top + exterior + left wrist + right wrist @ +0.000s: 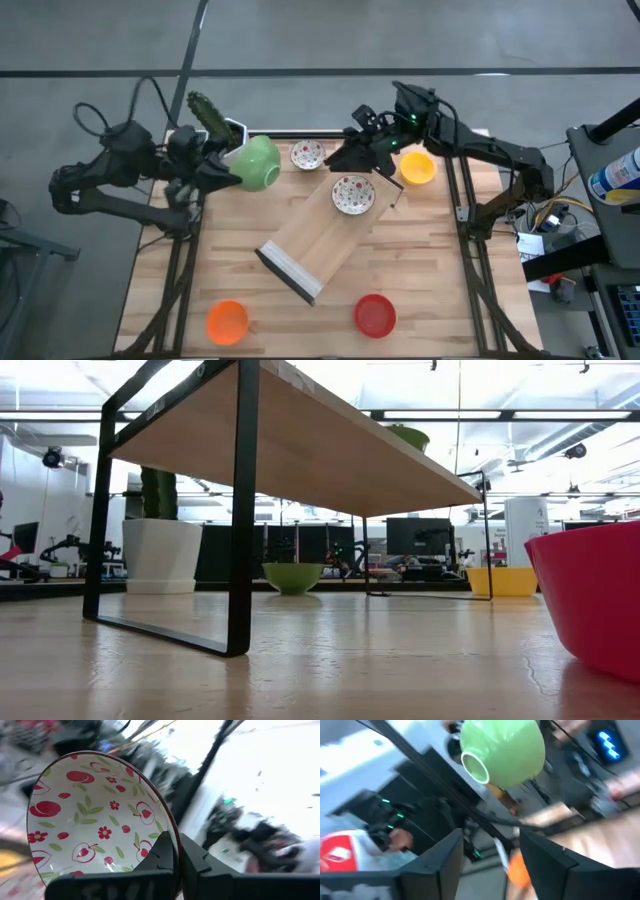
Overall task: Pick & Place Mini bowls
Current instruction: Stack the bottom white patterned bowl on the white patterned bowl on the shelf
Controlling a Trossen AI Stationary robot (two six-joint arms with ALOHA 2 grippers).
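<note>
Six mini bowls are showing on the table as we are looking down. One, a green-backed bowl [260,163] with a white, red-patterned inside, is hanging tilted above the back-left of the table, beside the cactus pot [222,128]. The left gripper [222,172] is clenching its rim. The right gripper [340,158] is hovering at the back, its jaws released and empty, between a second patterned bowl [307,154] and the yellow bowl [417,167]. A third patterned bowl [352,193] is sitting on the wooden stand [315,245]. The orange bowl [227,321] and red bowl [375,314] are lying at the front. We are judging this the carry step. The next move is calling for bringing the bowl into the right gripper's jaws before letting go.
</note>
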